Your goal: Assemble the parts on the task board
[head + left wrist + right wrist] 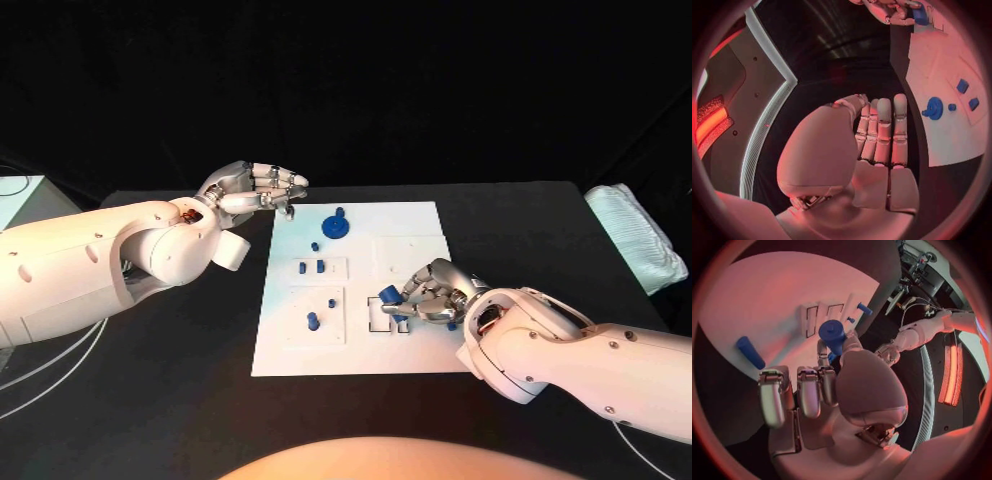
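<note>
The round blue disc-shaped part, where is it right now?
In the head view the round blue disc-shaped part lies at the white task board's far edge, a bit left of centre, near the left robot hand.

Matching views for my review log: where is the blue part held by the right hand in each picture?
Head view: blue part at the right hand, over the task board.
Left wrist view: blue part near the circle's upper rim.
Right wrist view: blue part above the fingers.
Shared landmark: the white task board.

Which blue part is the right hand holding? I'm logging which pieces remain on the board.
The blue cylinder pinched in the right hand; the round blue disc part and the small pieces lie on the task board, untouched.
</note>
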You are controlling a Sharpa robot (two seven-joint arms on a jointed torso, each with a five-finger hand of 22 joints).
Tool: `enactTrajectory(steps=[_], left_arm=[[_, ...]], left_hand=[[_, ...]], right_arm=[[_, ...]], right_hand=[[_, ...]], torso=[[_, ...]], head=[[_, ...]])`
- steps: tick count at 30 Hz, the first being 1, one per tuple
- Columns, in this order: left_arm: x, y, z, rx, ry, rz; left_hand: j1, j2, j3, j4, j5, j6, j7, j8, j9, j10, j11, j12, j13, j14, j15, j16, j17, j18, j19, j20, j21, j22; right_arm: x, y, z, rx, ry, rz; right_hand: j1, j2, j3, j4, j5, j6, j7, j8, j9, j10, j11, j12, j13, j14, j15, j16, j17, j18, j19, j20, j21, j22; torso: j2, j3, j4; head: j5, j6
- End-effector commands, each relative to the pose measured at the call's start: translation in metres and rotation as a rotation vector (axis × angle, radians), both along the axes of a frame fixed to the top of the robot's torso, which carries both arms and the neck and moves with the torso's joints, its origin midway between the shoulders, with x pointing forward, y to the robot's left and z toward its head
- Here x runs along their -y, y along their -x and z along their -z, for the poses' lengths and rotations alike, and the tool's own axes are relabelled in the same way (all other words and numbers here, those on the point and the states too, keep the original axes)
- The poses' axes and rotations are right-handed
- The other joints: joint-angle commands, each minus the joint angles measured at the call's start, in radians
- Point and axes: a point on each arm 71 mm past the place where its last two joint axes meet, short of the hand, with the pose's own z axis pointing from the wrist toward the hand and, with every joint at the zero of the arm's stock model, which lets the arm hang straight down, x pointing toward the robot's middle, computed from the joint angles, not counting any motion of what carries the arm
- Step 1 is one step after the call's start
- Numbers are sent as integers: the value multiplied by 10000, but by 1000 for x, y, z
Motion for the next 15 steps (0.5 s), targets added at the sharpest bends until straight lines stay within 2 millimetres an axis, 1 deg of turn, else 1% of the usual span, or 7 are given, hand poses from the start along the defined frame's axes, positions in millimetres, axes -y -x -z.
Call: enactTrajectory(steps=[1,6,7,11,15], left_arm=[[3,1,-1,-4,125,171],[3,1,-1,-3,127,175],[3,1,-1,-4,129,181],[4,1,-1,-16,131,201],[3,1,-1,-24,119,181]], left_hand=[[-94,-22,28,-23,-50,-94,-9,50,10,-66,-8,45,9,-24,59,-48,17,139,97,-7,-68,-9],[-97,-15,37,-27,-46,-95,-11,58,18,-71,-10,48,13,-26,58,-50,22,140,102,-7,-81,-17],[-97,-15,37,-27,-46,-95,-11,58,18,-71,-10,48,13,-26,58,-50,22,140,102,-7,-81,-17],[-97,-15,37,-27,-46,-95,-11,58,18,-71,-10,48,13,-26,58,-50,22,140,102,-7,-81,-17],[-97,-15,37,-27,-46,-95,-11,58,18,-71,-10,48,13,-26,58,-50,22,140,102,-7,-81,-17]], right_arm=[[-3,1,4,-441,25,-12],[-7,-1,5,-395,22,60],[-8,-1,6,-392,42,67],[-9,-2,7,-446,157,34],[-10,-3,9,-512,289,-41]], right_hand=[[-150,42,42,43,65,98,-65,36,16,514,-71,-38,1773,988,-51,4,2284,-143,1064,-72,40,2631],[-227,60,47,46,65,108,-67,36,11,525,-74,-28,1788,987,-52,2,2281,-143,1064,-74,40,2631],[-244,62,47,45,64,110,-68,36,10,521,-74,-36,1781,988,-52,4,2285,-143,1064,-75,40,2631],[-302,62,46,45,63,121,-73,39,7,529,-77,-30,1791,993,-55,12,2310,-143,1064,-76,40,2631],[-343,45,41,43,62,127,-75,40,6,531,-80,-31,1793,991,-56,9,2302,-143,1064,-78,40,2631]], torso=[[0,-1,4],[-6,-2,-8],[-4,0,-7],[-5,1,15],[1,5,-7]], head=[[0,-5],[45,-6],[70,-1],[73,-29],[94,-45]])
